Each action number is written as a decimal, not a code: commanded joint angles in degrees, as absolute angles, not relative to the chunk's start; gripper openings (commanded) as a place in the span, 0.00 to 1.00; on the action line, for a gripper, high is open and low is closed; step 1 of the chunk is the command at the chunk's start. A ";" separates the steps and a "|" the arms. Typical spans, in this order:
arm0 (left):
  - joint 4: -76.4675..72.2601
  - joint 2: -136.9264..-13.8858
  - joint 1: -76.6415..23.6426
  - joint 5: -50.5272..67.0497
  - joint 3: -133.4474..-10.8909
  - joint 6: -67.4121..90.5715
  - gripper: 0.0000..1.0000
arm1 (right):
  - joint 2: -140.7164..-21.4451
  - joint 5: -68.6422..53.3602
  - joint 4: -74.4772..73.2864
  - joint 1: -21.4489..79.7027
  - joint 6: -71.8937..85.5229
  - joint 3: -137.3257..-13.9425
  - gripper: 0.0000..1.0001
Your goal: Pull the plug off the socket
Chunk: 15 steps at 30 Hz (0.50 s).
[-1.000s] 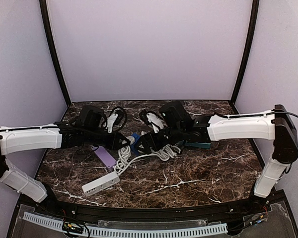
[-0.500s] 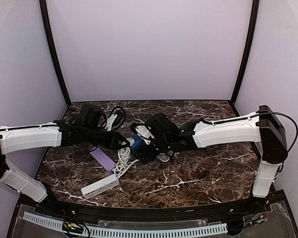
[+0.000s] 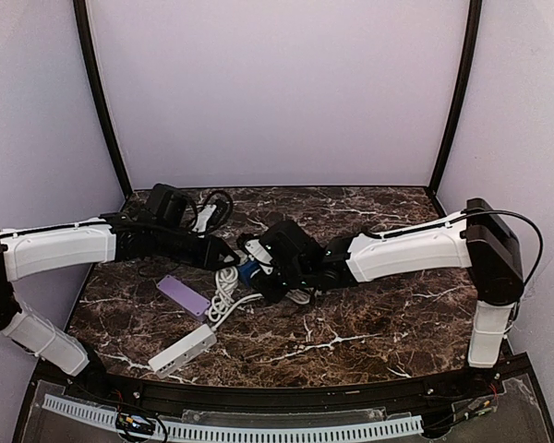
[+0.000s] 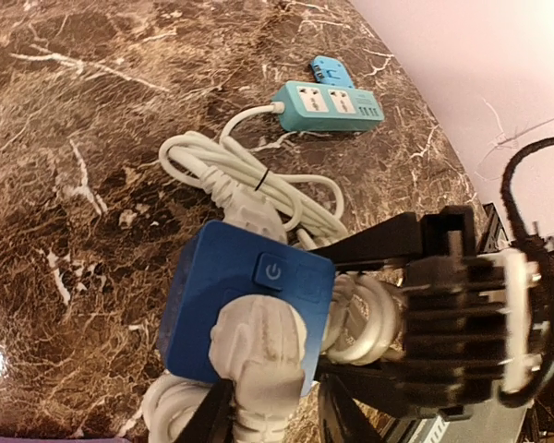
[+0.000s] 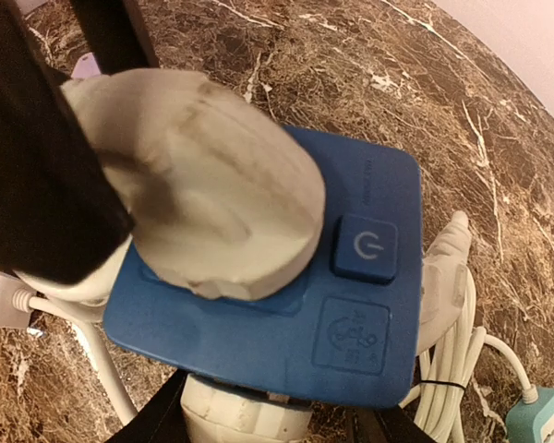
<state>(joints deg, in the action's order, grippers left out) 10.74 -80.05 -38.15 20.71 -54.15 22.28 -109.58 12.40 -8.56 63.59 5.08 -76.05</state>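
The blue cube socket [image 3: 249, 270] is held off the table between my two grippers. It fills the left wrist view [image 4: 249, 295] and the right wrist view [image 5: 351, 305], with its power button facing up. A white plug [image 4: 258, 351] sits in its top face [image 5: 203, 212]. My left gripper [image 4: 268, 417] is opening around that plug, one finger on each side; in the top view it [image 3: 229, 258] is just left of the socket. My right gripper [image 5: 268, 429] is shut on the socket from the other side [image 3: 263, 275], with a second white plug body [image 5: 240, 411] between its fingers.
A coiled white cable [image 3: 226, 293] lies under the socket [image 4: 240, 175]. A purple power strip [image 3: 183, 295] and a white power strip [image 3: 182, 348] lie front left. A teal power strip [image 4: 328, 106] and a small blue adapter [image 4: 331, 69] lie farther off.
My right arm has come down at the socket, and my left gripper has come in against it from the left. The white and purple power strips have slid a little to the left.
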 commanded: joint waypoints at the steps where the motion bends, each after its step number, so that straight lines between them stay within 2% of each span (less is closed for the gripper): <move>1: 7.88 -77.53 -37.54 29.50 -59.38 19.77 0.49 | -107.49 14.61 -4.29 62.73 6.55 -76.14 0.19; 2: 9.82 -77.52 -36.87 29.48 -59.79 18.81 0.63 | -106.91 14.26 -4.30 62.23 7.11 -75.69 0.15; 4: 12.70 -77.60 -36.19 28.90 -60.94 15.78 0.79 | -105.58 13.16 -4.38 61.29 8.55 -74.64 0.09; 6: 15.20 -77.61 -35.98 28.01 -62.21 12.57 0.90 | -104.45 12.51 -4.27 60.48 10.10 -73.69 0.07; 8: 16.82 -77.65 -35.95 27.46 -63.00 9.76 0.97 | -103.54 12.15 -4.29 59.85 11.47 -72.94 0.07; 15: 16.02 -78.36 -35.95 26.65 -60.72 6.70 0.99 | -100.72 12.78 -5.12 59.54 13.66 -71.13 0.06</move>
